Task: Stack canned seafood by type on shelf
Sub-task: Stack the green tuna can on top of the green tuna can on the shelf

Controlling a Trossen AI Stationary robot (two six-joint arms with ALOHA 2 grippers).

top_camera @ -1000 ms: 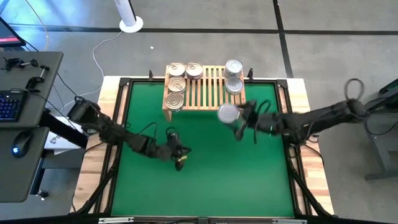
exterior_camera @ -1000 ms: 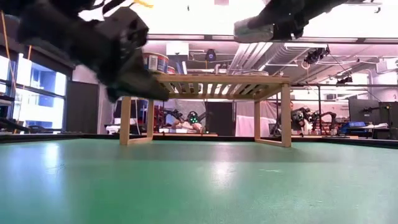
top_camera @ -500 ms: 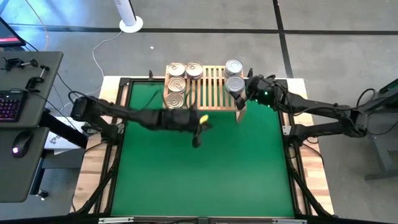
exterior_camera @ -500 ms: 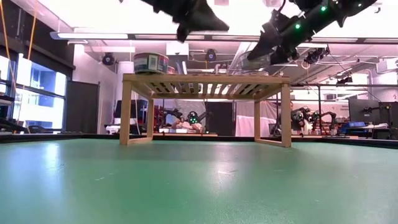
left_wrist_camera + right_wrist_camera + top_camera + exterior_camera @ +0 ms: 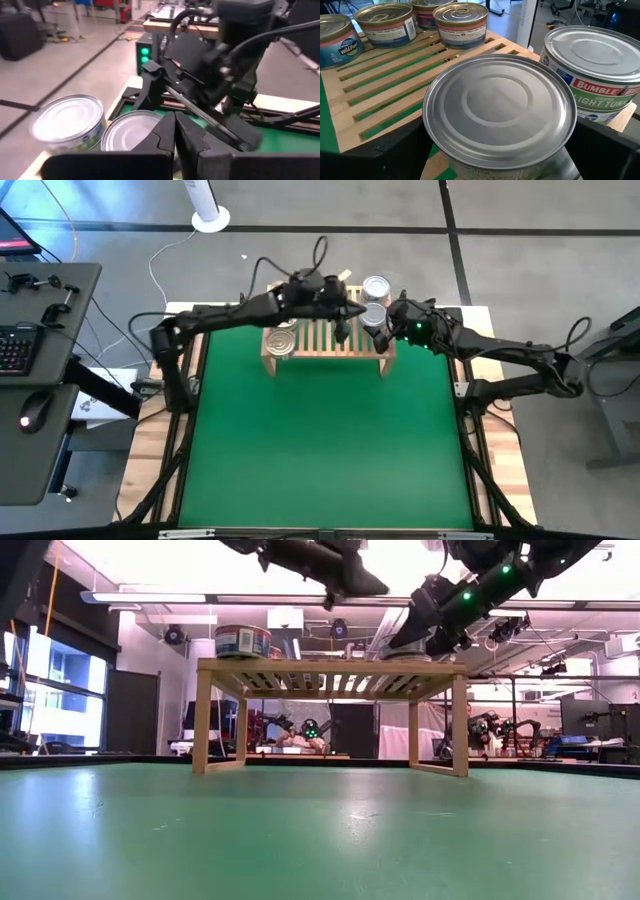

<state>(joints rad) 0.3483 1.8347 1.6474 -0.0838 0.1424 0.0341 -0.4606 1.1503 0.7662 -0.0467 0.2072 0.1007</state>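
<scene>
while the right gripper (image 5: 383,328) clasps a silver-topped tin (image 5: 499,105) on the shelf (image 5: 322,338), the left gripper (image 5: 343,315) hovers closed nearby.

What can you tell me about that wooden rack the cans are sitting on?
The shelf is a low rack of pale wood with a slatted top on short square legs, standing upright at the far edge of the green mat. Through its slats the green shows. Gold-topped tins sit toward one end of it, and silver-topped tins at the other. The left gripper, shut and empty, hovers above its middle. The right gripper is at the silver tins with its fingers wide.
</scene>
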